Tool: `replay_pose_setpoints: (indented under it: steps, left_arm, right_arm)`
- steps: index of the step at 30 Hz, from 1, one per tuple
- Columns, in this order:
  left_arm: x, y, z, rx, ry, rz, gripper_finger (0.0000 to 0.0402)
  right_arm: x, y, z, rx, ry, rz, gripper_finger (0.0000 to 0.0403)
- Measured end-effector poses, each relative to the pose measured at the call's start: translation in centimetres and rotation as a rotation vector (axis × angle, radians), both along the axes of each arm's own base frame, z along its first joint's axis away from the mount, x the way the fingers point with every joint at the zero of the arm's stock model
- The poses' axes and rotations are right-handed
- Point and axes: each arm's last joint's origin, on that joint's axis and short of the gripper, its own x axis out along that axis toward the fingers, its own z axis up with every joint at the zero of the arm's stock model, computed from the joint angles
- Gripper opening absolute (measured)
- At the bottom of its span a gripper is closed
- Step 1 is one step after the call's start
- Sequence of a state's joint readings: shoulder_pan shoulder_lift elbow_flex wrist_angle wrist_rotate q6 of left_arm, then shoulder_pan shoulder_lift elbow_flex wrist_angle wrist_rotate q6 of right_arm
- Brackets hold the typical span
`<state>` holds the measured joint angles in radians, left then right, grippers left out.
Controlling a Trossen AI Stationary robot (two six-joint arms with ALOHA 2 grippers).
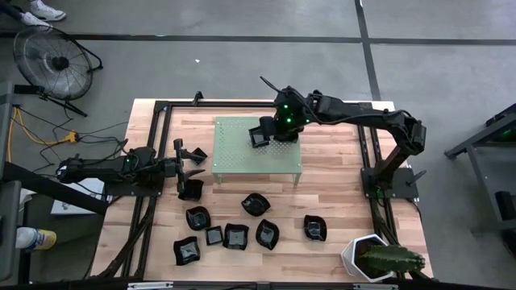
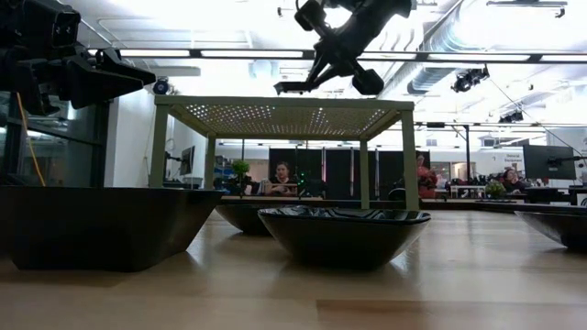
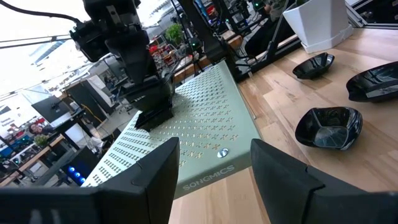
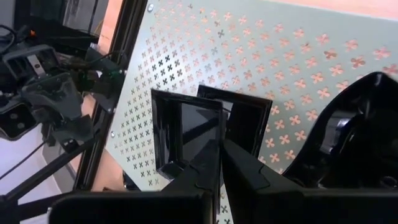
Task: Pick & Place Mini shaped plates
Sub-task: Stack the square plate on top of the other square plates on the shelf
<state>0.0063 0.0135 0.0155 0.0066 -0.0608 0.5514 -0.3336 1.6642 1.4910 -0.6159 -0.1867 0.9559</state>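
A pale wooden tabletop (image 1: 322,205) sits on a grey floor, with a fan (image 1: 50,62) standing off its far left corner and an open office with seated people visible beyond in the low view. Near the back of the tabletop stands a light green perforated riser (image 1: 258,157) on four legs.

The right claw (image 1: 264,135) hovers over the riser's top, its fingers pressed together on the rim of a square black plate (image 4: 186,134). In the right wrist view that plate hangs tilted just above the perforated surface; I cannot tell whether its lower edge touches.

The left claw (image 1: 192,155) waits beside the riser's left edge, its fingers (image 3: 149,180) partly open and holding nothing. Just in front of it lies one black plate (image 1: 190,190).

Other mini shaped plates (image 1: 234,234) are scattered on the tabletop in front of the riser: one rounded dish (image 1: 255,205) near the riser's front edge, a loose row of several farther forward, and one dish (image 1: 314,228) apart to the right. A white hexagonal pot (image 1: 364,256) with a green plant stands at the front right corner.
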Motion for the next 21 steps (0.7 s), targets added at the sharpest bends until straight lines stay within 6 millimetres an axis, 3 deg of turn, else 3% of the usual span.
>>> replay_pose_setpoints:
  steps: [21]
  left_arm:
    - [0.00, 0.00, 0.01, 0.000, 0.000, 0.000, 0.0193]
  right_arm:
    - [-0.01, 0.01, -0.02, -0.008, 0.001, 0.016, 0.0015]
